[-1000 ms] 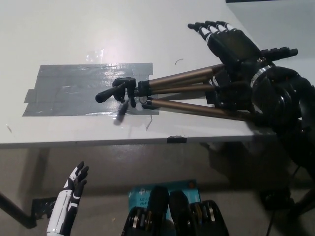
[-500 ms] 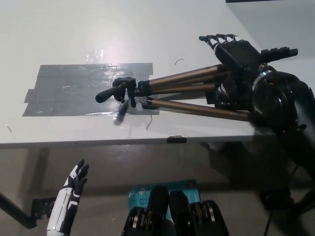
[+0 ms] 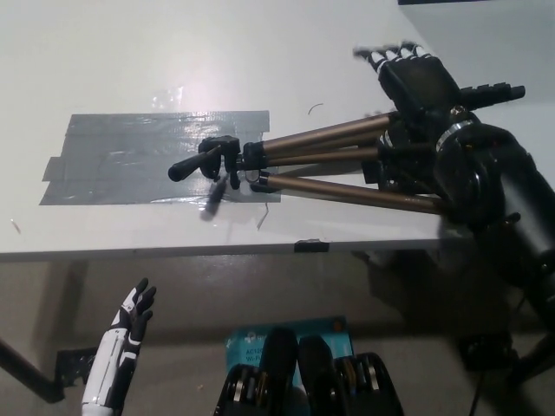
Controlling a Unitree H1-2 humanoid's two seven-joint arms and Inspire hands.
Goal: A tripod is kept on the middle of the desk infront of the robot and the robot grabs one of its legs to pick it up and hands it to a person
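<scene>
A tripod (image 3: 321, 158) with bronze legs lies on its side on the white desk (image 3: 130, 52), its black head (image 3: 212, 160) resting over a grey tape patch (image 3: 130, 156). My black right hand (image 3: 414, 80) hovers over the far ends of the legs at the right, fingers closing and holding nothing. The leg ends under it are partly hidden by the wrist. My white left hand (image 3: 128, 328) hangs open below the desk's front edge at the lower left.
The desk's front edge (image 3: 217, 250) crosses the view, with a small black marker (image 3: 311, 246) on it. At the right the desk top lies in shadow. A blue object (image 3: 251, 340) sits on the floor below.
My right hand has slid right and slightly back over the tripod's leg ends, and the forearm has swung further in over them. The tripod has not moved.
</scene>
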